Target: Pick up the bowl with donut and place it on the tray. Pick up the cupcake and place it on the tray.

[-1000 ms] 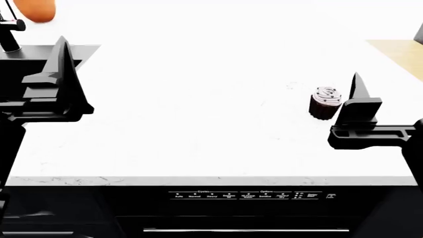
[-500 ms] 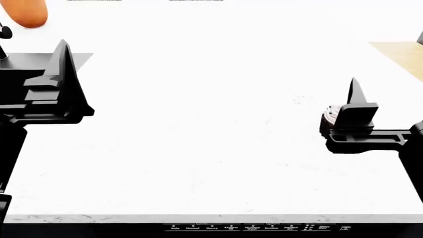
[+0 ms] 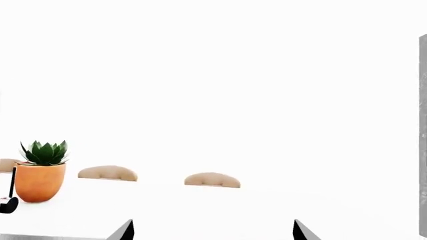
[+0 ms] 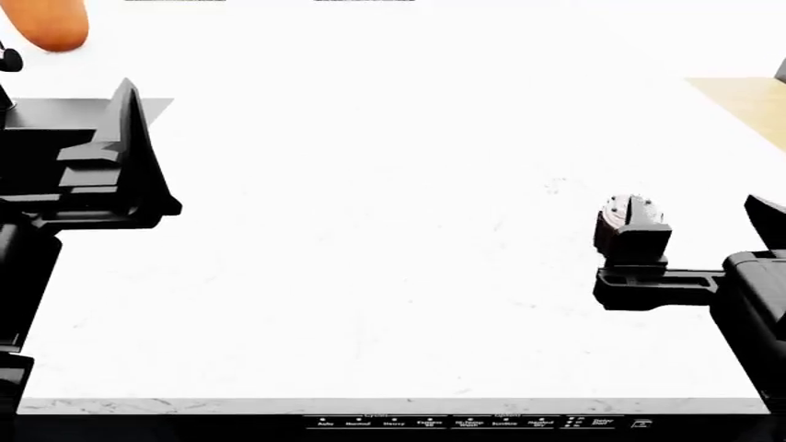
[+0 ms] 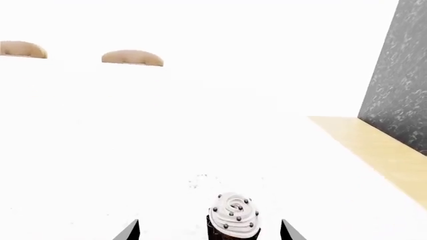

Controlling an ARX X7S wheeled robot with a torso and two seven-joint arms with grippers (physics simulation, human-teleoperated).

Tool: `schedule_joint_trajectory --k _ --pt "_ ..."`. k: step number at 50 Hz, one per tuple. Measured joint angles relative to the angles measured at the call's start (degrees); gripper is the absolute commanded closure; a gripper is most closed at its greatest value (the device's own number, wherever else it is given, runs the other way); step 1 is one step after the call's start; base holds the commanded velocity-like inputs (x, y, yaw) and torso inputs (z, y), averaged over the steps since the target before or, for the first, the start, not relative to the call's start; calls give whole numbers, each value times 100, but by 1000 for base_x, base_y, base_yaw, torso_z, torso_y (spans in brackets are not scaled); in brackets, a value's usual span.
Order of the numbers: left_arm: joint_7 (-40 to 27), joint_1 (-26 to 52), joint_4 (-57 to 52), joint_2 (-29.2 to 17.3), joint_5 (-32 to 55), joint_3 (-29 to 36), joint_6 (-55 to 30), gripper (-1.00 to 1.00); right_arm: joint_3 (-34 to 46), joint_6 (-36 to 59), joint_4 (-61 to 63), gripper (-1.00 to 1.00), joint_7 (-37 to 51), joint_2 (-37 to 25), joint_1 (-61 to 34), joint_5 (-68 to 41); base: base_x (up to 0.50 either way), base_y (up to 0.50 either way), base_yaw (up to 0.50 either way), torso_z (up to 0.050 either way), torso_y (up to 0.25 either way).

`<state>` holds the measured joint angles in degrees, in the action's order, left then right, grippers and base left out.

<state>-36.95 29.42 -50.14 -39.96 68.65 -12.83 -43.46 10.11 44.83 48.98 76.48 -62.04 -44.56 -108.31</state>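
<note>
Overhead, the cupcake [image 4: 621, 221] sits on the white counter [image 4: 393, 230] toward its right side, mostly hidden behind the right gripper [image 4: 694, 238], so only a sliver of frosting and wrapper shows. The right wrist view is clearer: white swirl with dark beads, standing upright between the spread fingers [image 5: 128, 232], which appear not to touch it. The left gripper [image 4: 123, 152] hangs over the counter's left edge, fingers [image 3: 124, 232] parted and empty. Only its wrist camera shows the potted plant [image 3: 41, 172] whole.
</note>
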Motion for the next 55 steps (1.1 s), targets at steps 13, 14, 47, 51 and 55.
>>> schedule_joint_trajectory --k 13,14,47,51,55 --pt "96 -49 59 50 -167 103 49 -100 41 -115 -401 -100 -93 175 465 442 0 0 0 0 0" --pt "102 -52 61 52 -177 108 53 -100 51 -119 -437 -100 -98 193 488 476 0 0 0 0 0" --pt "261 -106 225 137 -436 318 156 -100 694 84 -1981 -100 -732 987 208 1674 0 0 0 0 0" --pt "279 -108 251 156 -469 347 173 -100 750 87 -2145 -100 -822 1056 174 1802 0 0 0 0 0" --pt "294 -103 276 169 -494 369 187 -100 808 98 -2294 -100 -914 1118 142 1904 0 0 0 0 0"
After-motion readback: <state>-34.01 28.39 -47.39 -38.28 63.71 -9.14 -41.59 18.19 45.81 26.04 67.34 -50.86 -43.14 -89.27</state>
